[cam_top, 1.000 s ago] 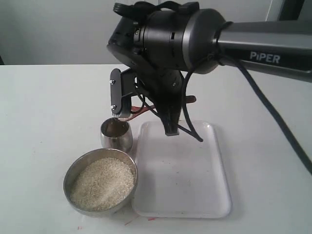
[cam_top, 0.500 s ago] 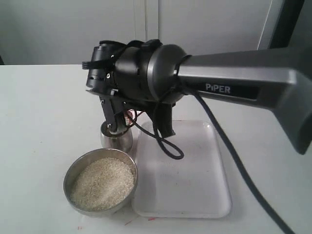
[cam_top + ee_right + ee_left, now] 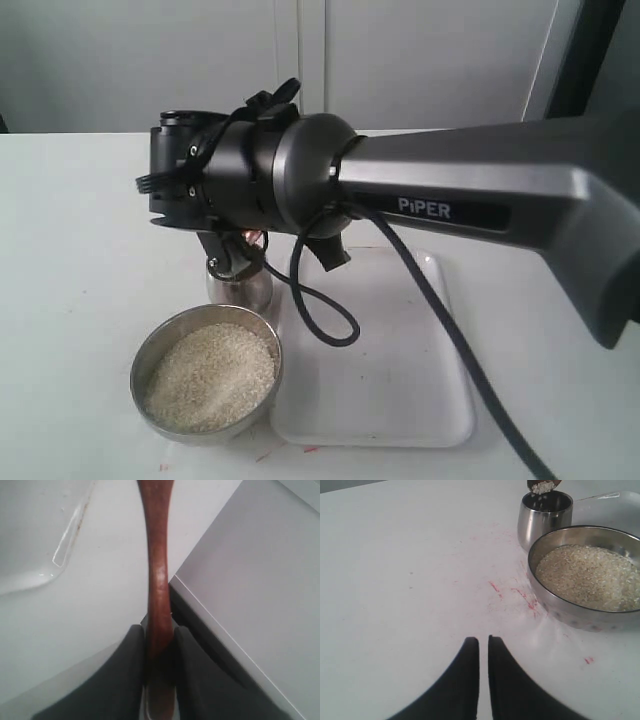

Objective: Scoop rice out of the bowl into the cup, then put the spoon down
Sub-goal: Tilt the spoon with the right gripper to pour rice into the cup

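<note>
Two shiny steel vessels: wide bowl [image 3: 570, 617] of granular off-white rice [image 3: 590, 575]; small rounded cup [image 3: 540, 522] just beside. Right gripper [image 3: 160, 636] pinches the wooden spoon [image 3: 159, 580]; left gripper [image 3: 483, 642] slightly open, empty.

We find the arm [image 3: 300, 185] hiding part of the cup [image 3: 245, 292]; the spoon [image 3: 159, 580] loses its head past the edge.

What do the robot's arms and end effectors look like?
The right arm is a grey tube with white PIPER lettering, ending in a rounded black wrist housing. A black cable loops under it. The right end effector is dark grey and the left end effector black, each with two tapering fingers.
</note>
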